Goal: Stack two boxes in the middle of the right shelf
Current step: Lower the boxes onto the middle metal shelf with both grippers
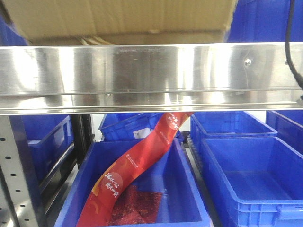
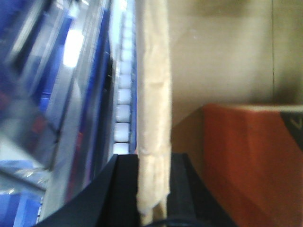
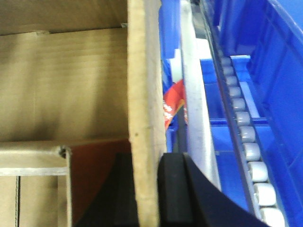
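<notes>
Both pincers, left [image 2: 152, 189] and right [image 3: 147, 189], are grasping side walls of your tan cardboard box [image 1: 123, 21], which is sitting on the shiny steel shelf [image 1: 142, 75].

Blue plastic bins [image 1: 246, 182] crowd the lower racks behind a grey perforated upright [image 1: 16, 189]; a red printed banner [image 1: 137, 163] slants across one bin; white conveyor rollers [image 3: 248, 142] run alongside; a black cable [image 1: 289, 42] hangs at right; bright overhead light glares.

red banner [image 1: 137, 163]: gold Chinese characters, too blurred to read | elsewhere: no legible text
</notes>
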Robot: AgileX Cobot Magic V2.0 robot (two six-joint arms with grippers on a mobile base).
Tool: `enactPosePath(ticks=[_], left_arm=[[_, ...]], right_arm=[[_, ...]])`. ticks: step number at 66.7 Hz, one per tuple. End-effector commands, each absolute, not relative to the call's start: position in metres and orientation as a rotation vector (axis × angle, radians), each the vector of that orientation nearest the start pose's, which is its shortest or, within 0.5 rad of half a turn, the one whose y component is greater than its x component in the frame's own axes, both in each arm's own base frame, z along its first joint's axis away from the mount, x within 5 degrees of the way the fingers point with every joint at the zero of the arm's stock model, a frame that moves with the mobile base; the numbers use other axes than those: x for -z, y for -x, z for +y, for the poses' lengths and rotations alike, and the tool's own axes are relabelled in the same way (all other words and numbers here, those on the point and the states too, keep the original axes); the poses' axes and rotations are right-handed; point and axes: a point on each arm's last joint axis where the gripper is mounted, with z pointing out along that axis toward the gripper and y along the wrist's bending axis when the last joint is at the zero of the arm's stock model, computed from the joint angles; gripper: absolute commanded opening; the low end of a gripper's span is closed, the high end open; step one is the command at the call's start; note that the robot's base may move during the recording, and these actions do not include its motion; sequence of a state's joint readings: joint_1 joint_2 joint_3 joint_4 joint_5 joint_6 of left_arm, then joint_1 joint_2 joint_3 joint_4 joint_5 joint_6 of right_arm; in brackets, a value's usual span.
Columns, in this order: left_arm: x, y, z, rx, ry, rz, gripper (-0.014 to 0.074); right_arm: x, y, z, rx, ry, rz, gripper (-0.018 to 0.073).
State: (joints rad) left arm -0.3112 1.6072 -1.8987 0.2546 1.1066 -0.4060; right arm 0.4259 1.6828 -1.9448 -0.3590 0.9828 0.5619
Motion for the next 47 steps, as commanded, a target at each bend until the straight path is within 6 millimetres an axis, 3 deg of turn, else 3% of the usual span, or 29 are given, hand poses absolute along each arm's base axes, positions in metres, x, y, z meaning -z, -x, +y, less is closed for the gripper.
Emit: enactPosePath(ticks=[1, 7, 16, 21, 26, 37, 42, 47], left_arm=[[-0.459, -0.337, -0.093, 0.137, 0.070, 2.236, -0.0111], [-0.456, -0.340, -0.093, 0.126, 0.068, 2.236, -0.0111], [-0.457, -0.342, -0.092, 0.096, 0.061, 2.216, -0.0096], [-0.456, -0.345, -0.091, 0.076, 0.056, 2.203, -0.0020], [-0.457, -0.346, -0.091, 0.067, 0.052, 2.188, 0.0136], [-0.458, -0.346, -0.090, 0.049, 0.048, 2.176, 0.0424], [-0.459, -0.347, -0.089, 0.043, 0.045, 2.167, 0.0477], [-0.460, -0.347, -0.089, 0.044, 0.045, 2.156, 0.0474]], right_arm=[[-0.466, -0.351, 0.135, -0.230, -0.080, 2.054, -0.0163], [-0.460, -0.356, 0.138, -0.225, -0.077, 2.066, -0.0116], [-0.454, -0.362, 0.140, -0.220, -0.072, 2.077, 0.0132], [-0.451, -0.365, 0.142, -0.217, -0.071, 2.084, 0.0260], [-0.450, -0.366, 0.142, -0.209, -0.066, 2.077, 0.0368], [-0.452, -0.367, 0.141, -0.189, -0.058, 2.059, 0.0428], [-0.453, -0.367, 0.139, -0.166, -0.053, 2.051, 0.0426], [-0.454, -0.365, 0.138, -0.161, -0.056, 2.054, 0.0426]])
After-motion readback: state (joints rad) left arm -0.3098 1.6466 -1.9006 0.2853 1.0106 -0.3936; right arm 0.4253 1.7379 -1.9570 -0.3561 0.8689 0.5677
